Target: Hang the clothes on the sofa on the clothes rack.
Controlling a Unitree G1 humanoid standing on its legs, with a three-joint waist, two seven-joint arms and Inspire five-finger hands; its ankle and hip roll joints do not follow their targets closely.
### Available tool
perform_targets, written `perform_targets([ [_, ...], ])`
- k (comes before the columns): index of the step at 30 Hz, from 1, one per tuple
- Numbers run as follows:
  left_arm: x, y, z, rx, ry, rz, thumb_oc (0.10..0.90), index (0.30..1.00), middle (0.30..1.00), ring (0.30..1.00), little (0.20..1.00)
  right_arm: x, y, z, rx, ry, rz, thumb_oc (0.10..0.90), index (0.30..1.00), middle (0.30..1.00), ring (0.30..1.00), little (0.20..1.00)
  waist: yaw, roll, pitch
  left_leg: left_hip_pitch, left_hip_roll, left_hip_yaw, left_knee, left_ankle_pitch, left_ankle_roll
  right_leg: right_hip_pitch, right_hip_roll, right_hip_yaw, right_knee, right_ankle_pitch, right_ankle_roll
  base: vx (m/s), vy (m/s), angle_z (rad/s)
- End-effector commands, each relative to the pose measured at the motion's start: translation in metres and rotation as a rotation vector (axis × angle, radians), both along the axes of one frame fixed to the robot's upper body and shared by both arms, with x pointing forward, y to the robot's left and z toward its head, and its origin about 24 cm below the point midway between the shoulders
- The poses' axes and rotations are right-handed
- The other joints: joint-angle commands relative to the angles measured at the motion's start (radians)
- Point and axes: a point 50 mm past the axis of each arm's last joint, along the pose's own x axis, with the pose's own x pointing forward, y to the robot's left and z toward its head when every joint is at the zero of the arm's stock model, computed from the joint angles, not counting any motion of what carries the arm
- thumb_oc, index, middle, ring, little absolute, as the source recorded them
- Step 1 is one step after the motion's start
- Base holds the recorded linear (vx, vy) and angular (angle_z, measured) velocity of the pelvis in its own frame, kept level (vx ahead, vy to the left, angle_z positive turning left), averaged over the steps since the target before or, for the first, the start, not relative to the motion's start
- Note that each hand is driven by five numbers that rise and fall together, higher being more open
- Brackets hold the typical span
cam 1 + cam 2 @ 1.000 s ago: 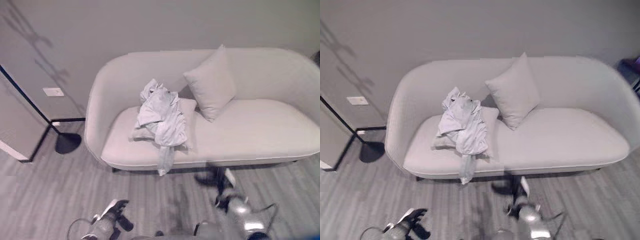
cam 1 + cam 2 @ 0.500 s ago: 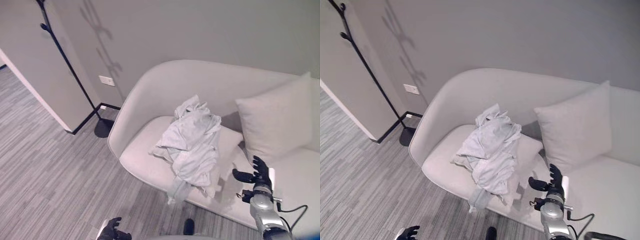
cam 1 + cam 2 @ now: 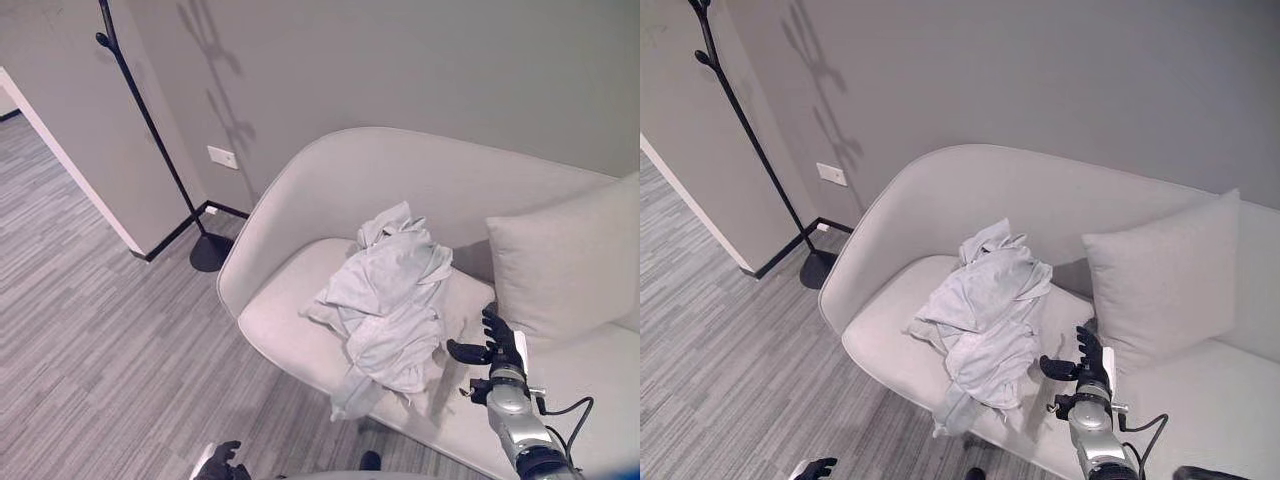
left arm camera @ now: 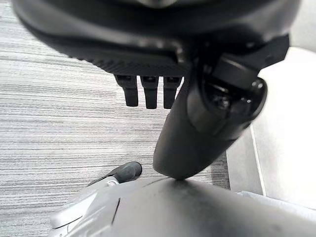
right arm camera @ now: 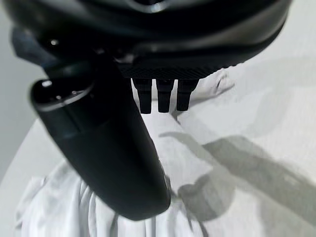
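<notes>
Sofa, clothes rack far left beside it. Clothes heaped on seat's left half, one end trailing over near edge. Right hand just right of heap, fingers spread, empty; nearer. Left hand low by floor, relaxed.

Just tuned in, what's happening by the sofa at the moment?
The right hand is held open above the sofa seat, just beside the crumpled pile of clothes, not touching it. The left hand hangs low over the floor, holding nothing. The clothes rack stands bare by the wall, off the sofa's end. A cushion leans on the backrest.
</notes>
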Motion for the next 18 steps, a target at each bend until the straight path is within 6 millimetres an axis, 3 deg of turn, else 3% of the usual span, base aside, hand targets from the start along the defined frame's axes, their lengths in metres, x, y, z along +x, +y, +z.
perform_targets([
  [1, -0.001, -0.012, -0.003, -0.025, 0.028, -0.077, 0.800, 0.900, 0.900, 0.900, 0.900, 0.040, 0.009, 0.033, 0.023, -0.191, 0.054, 0.800, 0.900, 0.900, 0.900, 0.900, 0.024, -0.053, -0.007, 0.028, 0.004, 0.012, 0.003, -0.026, -0.027, 0.068, -0.055, 0.022, 0.014, -0.097, 0.106, 0.00, 0.000, 0.00],
  [4, -0.001, -0.012, -0.003, -0.025, 0.028, -0.077, 0.800, 0.900, 0.900, 0.900, 0.900, 0.040, 0.009, 0.033, 0.023, -0.191, 0.054, 0.800, 0.900, 0.900, 0.900, 0.900, 0.024, -0.053, -0.007, 0.028, 0.004, 0.012, 0.003, -0.026, -0.027, 0.068, -0.055, 0.022, 0.014, -0.097, 0.106, 0.00, 0.000, 0.03],
  [8, 0.001, -0.014, -0.002, -0.032, 0.016, -0.091, 0.800, 0.900, 0.900, 0.900, 0.900, 0.062, 0.031, 0.044, 0.071, -0.239, 0.132, 0.800, 0.900, 0.900, 0.900, 0.900, 0.043, -0.050, 0.008, 0.009, 0.006, 0.005, 0.003, -0.016, -0.035, 0.063, -0.062, 0.002, 0.014, -0.095, 0.108, 0.00, 0.030, 0.00],
  [18, -0.003, -0.012, -0.003, -0.026, 0.032, -0.082, 0.800, 0.900, 0.900, 0.900, 0.900, 0.062, 0.063, 0.033, 0.166, -0.199, 0.230, 0.800, 0.900, 0.900, 0.900, 0.900, 0.057, -0.055, 0.017, -0.011, 0.005, -0.008, 0.003, -0.011, -0.042, 0.063, -0.067, -0.024, 0.014, -0.102, 0.106, 0.01, 0.016, 0.13],
])
